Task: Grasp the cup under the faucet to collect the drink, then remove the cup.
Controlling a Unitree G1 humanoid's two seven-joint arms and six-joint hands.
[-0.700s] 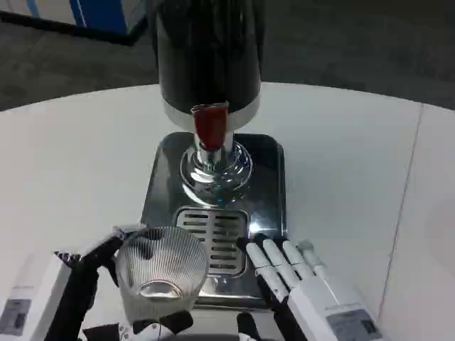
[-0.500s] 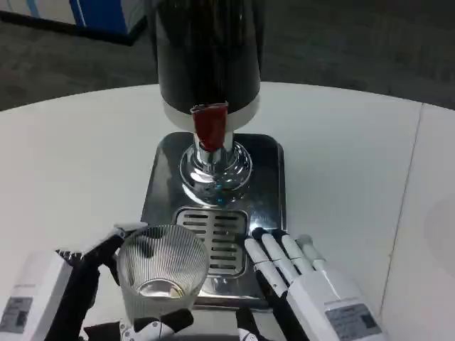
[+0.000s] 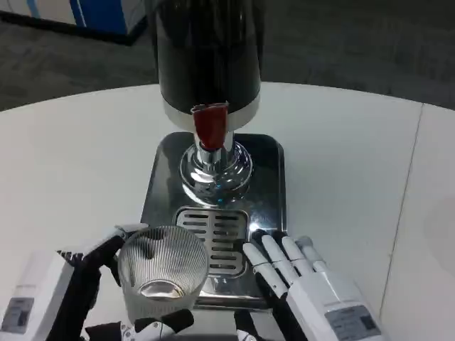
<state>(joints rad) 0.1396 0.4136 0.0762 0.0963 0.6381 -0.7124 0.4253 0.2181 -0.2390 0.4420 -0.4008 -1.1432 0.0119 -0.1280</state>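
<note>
A clear ribbed cup (image 3: 162, 273) is in the air over the near left corner of the dispenser's steel drip tray (image 3: 270, 170), held by my left hand (image 3: 78, 284), whose fingers wrap its sides and base. Liquid in it cannot be made out. The black dispenser (image 3: 207, 53) rises behind, with a red tap lever (image 3: 210, 126) above the chrome faucet (image 3: 213, 167). The cup is nearer to me than the faucet, not under it. My right hand (image 3: 309, 288) lies over the tray's near right corner, fingers stretched out and holding nothing.
The slotted drain grate (image 3: 222, 234) lies between the cup and my right hand. White tabletop (image 3: 355, 163) spreads to both sides. Dark floor and a blue and white object (image 3: 78, 14) lie beyond the table's far edge.
My right hand has stayed in place. The cup and my left hand have barely shifted.
</note>
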